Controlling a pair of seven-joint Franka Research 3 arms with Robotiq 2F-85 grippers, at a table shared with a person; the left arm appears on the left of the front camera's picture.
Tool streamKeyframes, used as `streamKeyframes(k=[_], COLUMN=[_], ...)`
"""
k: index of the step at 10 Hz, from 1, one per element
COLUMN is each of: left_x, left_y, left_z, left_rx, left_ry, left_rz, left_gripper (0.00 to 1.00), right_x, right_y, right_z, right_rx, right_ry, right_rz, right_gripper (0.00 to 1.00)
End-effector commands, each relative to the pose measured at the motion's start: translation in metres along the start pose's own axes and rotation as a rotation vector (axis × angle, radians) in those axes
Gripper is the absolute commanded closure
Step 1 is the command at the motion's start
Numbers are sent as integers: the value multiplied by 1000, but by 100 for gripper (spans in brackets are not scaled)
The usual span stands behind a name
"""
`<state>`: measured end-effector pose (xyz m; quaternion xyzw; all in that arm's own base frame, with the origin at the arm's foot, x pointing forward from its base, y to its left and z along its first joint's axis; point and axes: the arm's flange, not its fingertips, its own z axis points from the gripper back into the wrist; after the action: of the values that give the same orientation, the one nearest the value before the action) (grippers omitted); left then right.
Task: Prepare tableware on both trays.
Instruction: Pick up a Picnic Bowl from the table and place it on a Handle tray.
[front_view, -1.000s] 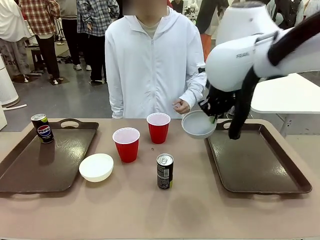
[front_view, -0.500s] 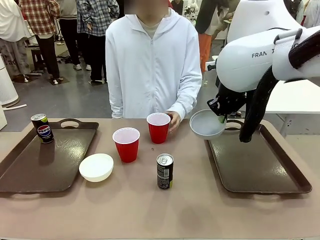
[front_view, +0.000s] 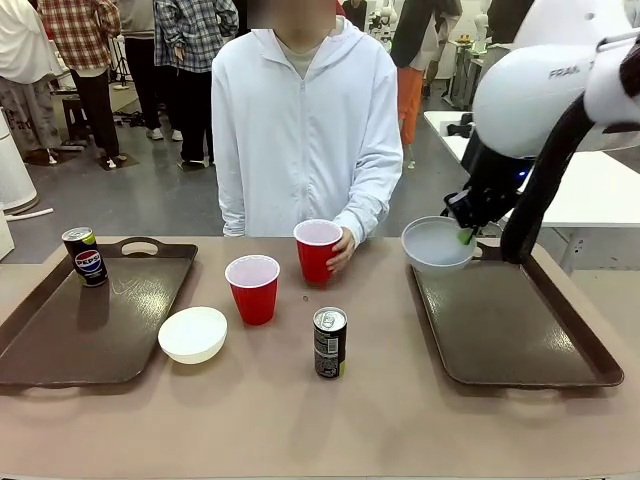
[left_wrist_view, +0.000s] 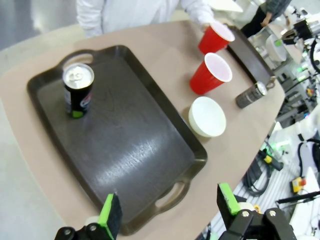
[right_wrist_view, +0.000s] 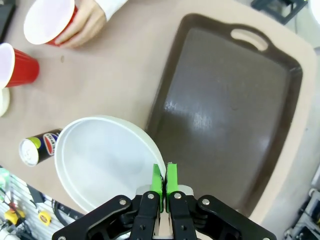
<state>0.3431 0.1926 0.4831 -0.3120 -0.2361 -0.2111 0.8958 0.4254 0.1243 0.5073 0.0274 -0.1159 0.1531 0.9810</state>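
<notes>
Progress looks early to me: of six pieces, only one sits on a tray. That is a can (front_view: 85, 256), upright in the far left corner of the left tray (front_view: 90, 320), which lies along the left edge of the surface (front_view: 300, 420). The right tray (front_view: 510, 330), by the right edge, is bare.

The grey bowl (front_view: 438, 243) is the piece in hand. The right pincer (front_view: 466, 236) has its pads clamped on the bowl's rim and holds it in the air, roughly level, over the right tray's far left corner. From the right wrist view, much of the bowl hangs over the surface beside the tray's rim rather than over the tray floor. I'd judge it needs carrying further in and lowering before it counts as placed.

Everything else is between the trays. The white bowl (front_view: 193, 333) rests just beside the left tray's right rim, one cup (front_view: 253, 288) stands a little farther back, and the second can (front_view: 329, 342) stands near the middle. The other cup (front_view: 318, 250) is nearer the far edge with the person's hand (front_view: 342, 250) wrapped round it; I can't tell whether it rests on the surface or is lifted.

If each tray wants a bowl, a cup and a can, the left lacks two and the right all three.

The left pincer (left_wrist_view: 169, 207) hangs spread wide and empty short of the left tray's near end.
</notes>
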Motion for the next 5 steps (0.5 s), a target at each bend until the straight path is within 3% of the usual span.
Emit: streamKeyframes(k=[1, 4, 5], left_x=[0, 0, 0], left_y=[1, 1, 1], left_z=[0, 0, 0], left_rx=[2, 2, 2], left_ry=[4, 4, 4], left_rz=[-13, -13, -13], left_gripper=[0, 0, 0], right_x=[-11, -18, -50], right_y=[-24, -62, -40], right_z=[2, 1, 6], right_rx=[52, 40, 46], right_ry=[-3, -13, 20], right_rz=[-19, -96, -12], right_gripper=[96, 96, 96])
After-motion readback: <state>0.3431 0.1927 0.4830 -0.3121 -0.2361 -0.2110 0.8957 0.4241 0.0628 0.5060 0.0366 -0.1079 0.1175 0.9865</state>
